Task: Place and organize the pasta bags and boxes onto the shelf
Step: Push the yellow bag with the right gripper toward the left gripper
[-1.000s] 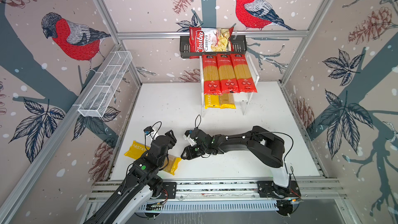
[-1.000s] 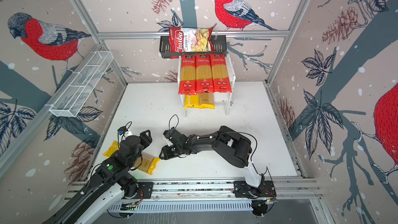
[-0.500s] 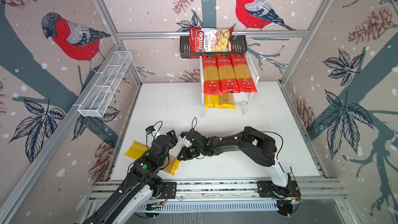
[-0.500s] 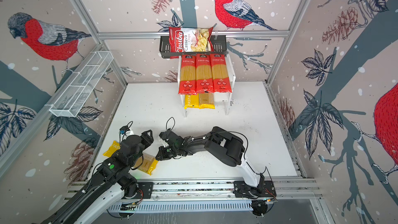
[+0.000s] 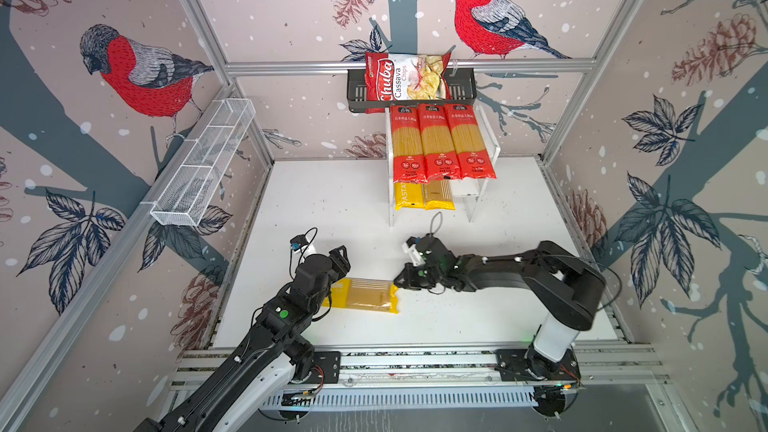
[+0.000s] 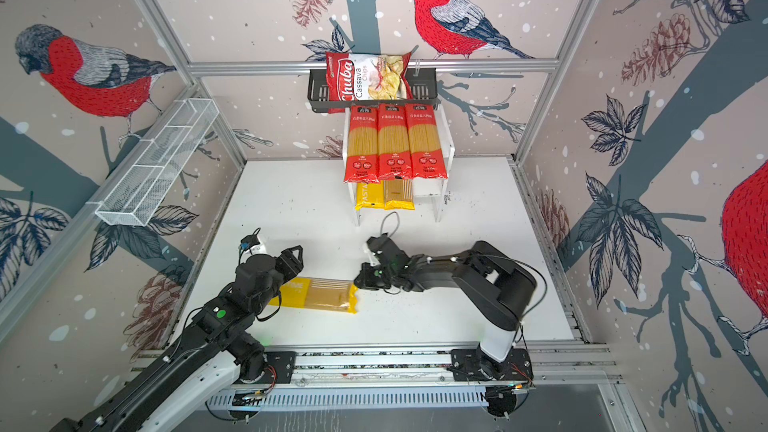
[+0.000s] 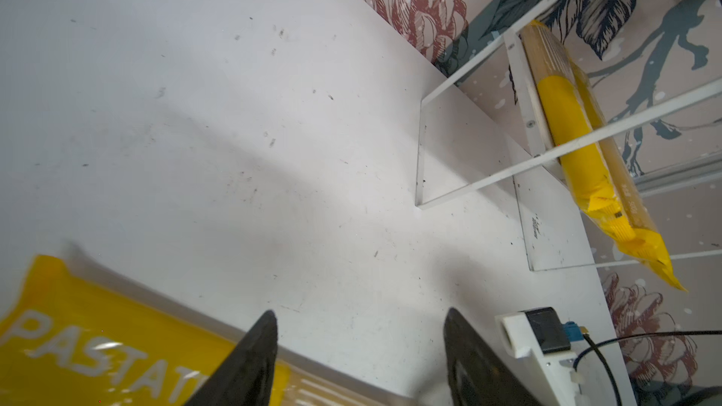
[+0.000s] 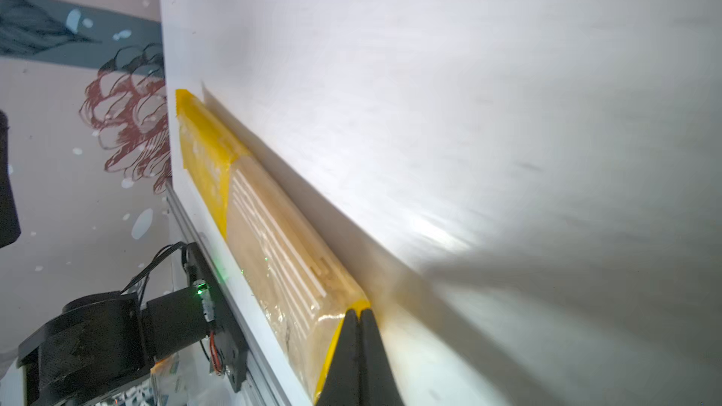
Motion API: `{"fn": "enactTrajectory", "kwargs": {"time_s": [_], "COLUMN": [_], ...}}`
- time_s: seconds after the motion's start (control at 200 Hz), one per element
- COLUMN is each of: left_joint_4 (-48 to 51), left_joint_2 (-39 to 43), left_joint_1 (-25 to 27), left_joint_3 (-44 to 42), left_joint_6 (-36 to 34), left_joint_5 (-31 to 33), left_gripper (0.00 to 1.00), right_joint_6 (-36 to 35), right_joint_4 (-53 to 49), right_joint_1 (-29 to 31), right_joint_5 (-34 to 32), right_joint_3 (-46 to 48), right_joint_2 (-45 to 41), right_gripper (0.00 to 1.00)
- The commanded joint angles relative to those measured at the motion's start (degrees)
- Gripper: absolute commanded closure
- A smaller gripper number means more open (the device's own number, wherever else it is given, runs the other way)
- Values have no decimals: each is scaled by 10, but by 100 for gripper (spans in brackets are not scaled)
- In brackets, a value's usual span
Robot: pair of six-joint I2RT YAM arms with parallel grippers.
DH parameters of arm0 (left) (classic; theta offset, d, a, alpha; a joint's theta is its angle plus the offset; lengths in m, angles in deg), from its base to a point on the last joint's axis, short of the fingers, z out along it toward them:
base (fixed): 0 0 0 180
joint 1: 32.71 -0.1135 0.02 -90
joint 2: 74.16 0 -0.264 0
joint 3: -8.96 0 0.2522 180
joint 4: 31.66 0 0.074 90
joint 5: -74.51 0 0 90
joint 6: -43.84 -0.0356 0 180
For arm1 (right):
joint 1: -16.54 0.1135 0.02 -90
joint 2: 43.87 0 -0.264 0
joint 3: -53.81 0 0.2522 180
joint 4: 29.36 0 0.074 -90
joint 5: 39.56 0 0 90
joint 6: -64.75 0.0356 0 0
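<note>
Right gripper (image 5: 397, 283): fully clenched, its two fingers (image 8: 371, 345) pressing flat against each other; the tips are touching the yellow end seam of the loose pack (whether a sliver of film is being pinched between them, I cannot tell)
Left gripper (image 5: 338, 258): standing partly open and gripping nothing; it is hovering above the printed yellow end of the same pack, and in the left wrist view one finger (image 7: 250, 361) is overlapping the lettering while bare table is showing between the two
Loose pasta pack (image 5: 365, 295): lying flat on the table (image 5: 332, 201) near its front edge, running crosswise between the two arms, with the "PASTAT…" end sitting under the left arm and the clear end pointing at the clenched fingers
Shelf (image 7: 547, 228): standing at the back of the table by the wall, well apart from both arms
Top board (image 5: 485, 130): carrying three red pasta packs (image 5: 436, 143) side by side, their near ends hanging over the front edge
Lower board (image 5: 466, 189): carrying two yellow pasta packs (image 5: 424, 198) on its left part, white board showing to their right
Chips bag (image 5: 405, 81): sitting in the black basket (image 5: 461, 91) on the wall just above the shelf
</note>
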State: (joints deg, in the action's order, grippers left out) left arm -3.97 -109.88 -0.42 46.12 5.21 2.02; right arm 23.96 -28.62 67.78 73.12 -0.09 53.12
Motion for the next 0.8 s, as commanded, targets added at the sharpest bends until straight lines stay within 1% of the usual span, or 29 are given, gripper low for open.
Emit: {"fn": "enactTrajectory", "kwargs": {"time_s": [0.0,0.08,0.14,0.195,0.235,0.33,0.405,0.49,0.57,0.61,0.69,0.79], "left_joint_4": [-87,-115,-137,-156,-166,-173,-167,-145,-132,-121,-81,-32], "left_joint_2": [-39,-77,-106,-132,-146,-168,-166,-146,-125,-116,-101,-79], "left_joint_1": [22,75,105,127,143,164,167,169,173,175,180,183], "left_joint_3": [6,12,11,8,4,-7,-21,-36,-51,-55,-62,-72], "left_joint_6": [-13,-13,-7,2,8,25,41,67,82,89,107,141], "left_joint_5": [-44,-11,-5,-7,-6,-9,-15,-9,-6,-1,9,23], "left_gripper": [33,33,33,33,33,33,34,35,37,37,38,40], "right_joint_6": [2,36,70,88,86,43,4,-49,-102,-118,-130,-121], "right_joint_4": [-6,2,21,33,28,-22,-49,-57,-87,-94,-78,-50], "right_joint_1": [-40,-68,-75,-62,-43,19,41,31,9,-2,-12,-6], "right_joint_5": [-40,-58,-63,-57,-53,-44,-16,30,38,40,40,38], "right_joint_3": [64,121,155,170,163,114,86,72,56,50,46,35], "right_joint_2": [-57,-107,-137,-152,-156,-143,-131,-126,-126,-124,-114,-80], "right_gripper": [98,97,97,96,95,91,87,80,73,70,64,62]}}
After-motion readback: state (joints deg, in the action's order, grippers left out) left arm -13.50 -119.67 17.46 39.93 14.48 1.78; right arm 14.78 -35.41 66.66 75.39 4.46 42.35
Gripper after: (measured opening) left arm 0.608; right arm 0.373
